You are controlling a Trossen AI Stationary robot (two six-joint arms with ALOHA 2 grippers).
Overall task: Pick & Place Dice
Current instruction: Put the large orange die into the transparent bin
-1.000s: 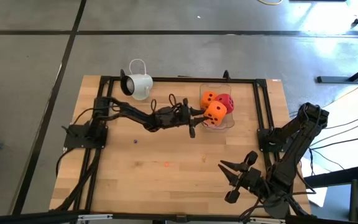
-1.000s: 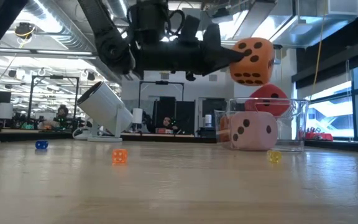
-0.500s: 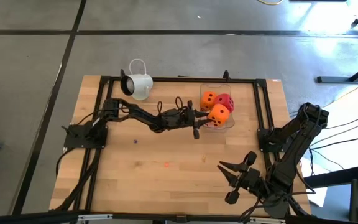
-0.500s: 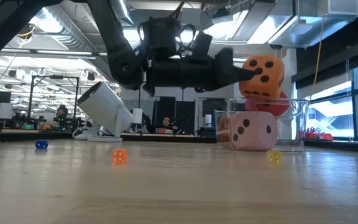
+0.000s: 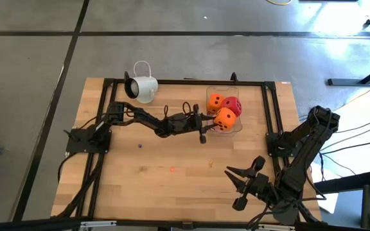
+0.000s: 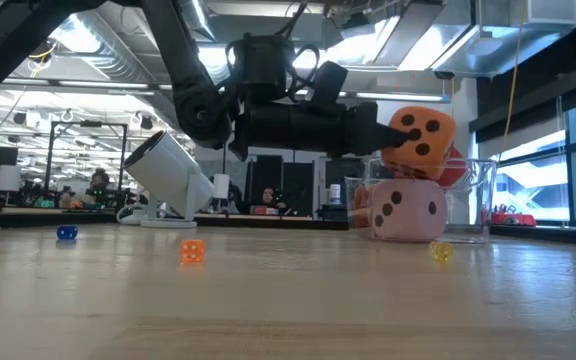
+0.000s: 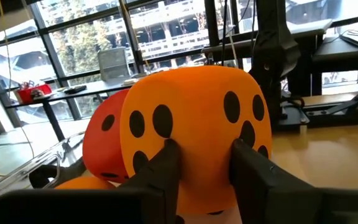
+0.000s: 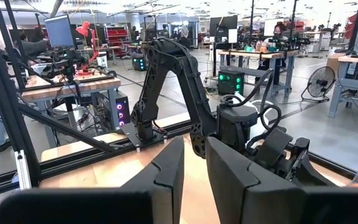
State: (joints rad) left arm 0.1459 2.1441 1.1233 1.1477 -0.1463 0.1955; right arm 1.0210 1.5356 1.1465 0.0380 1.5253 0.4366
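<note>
A clear container (image 5: 237,126) stands at the far right of the table, with an orange die (image 5: 216,101), a red die (image 5: 234,106) and a pale pink die (image 6: 404,210) in it. My left gripper (image 5: 209,121) reaches level to the container's left side and is shut on a second orange die (image 6: 424,141). That die is tilted at rim height, over the pink and red dice. My right gripper (image 8: 195,163) waits near the table's front right corner, partly open, with nothing in it. My left gripper pinches the orange die between its two fingers (image 7: 165,163) at the die's left face (image 7: 199,137). The fingers come in level from the table's left. The die is tilted, and its underside (image 6: 418,176) is down at the pink die's top; I cannot tell whether it rests there.
A white camera (image 5: 143,88) stands at the far left. Three tiny dice lie on the wood: blue (image 6: 65,232), orange (image 6: 192,251) and yellow (image 6: 441,252). A black frame (image 5: 185,81) runs along the table's edges.
My left gripper has gone down and toward the table's right edge with the orange die, rolling a little. The die has come down from above the container to rim height over the other dice, and has tipped.
</note>
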